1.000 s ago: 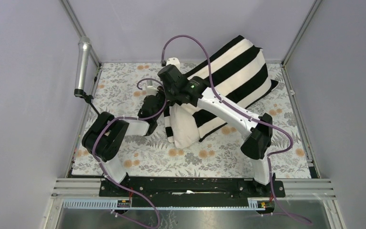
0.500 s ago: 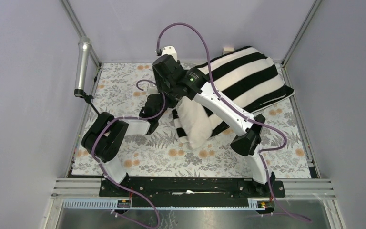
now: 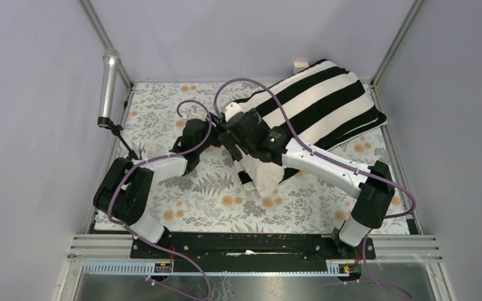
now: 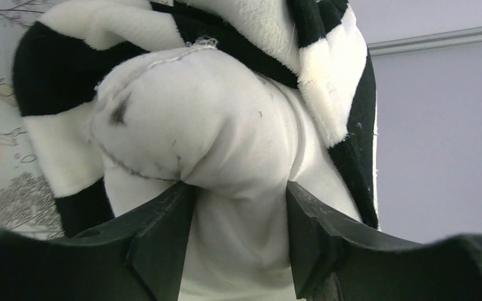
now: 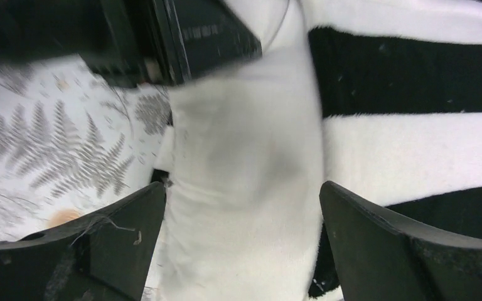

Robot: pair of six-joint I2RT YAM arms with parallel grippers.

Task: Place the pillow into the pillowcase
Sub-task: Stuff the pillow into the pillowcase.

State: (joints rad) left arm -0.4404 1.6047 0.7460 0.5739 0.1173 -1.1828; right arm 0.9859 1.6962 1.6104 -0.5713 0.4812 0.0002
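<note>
The pillowcase (image 3: 323,103), a plush black-and-white striped sleeve, lies plump across the upper right of the top view, sheathing most of the pillow (image 3: 262,179). Only a puffy cream end pokes from its mouth at centre frame, onto the floral desk (image 3: 182,207). Both arms meet at that mouth, probably to work the hem over this last bulge. The left jaws stand part-way apart, a cream fold filling the gap; whether they pinch it I cannot tell. The right jaws gape wide astride the same end, gripping nothing.

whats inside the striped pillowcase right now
The cream pillow: its near end pokes out of the pillowcase opening. The striped fabric covers the rest, so how far in it reaches cannot be seen.
</note>
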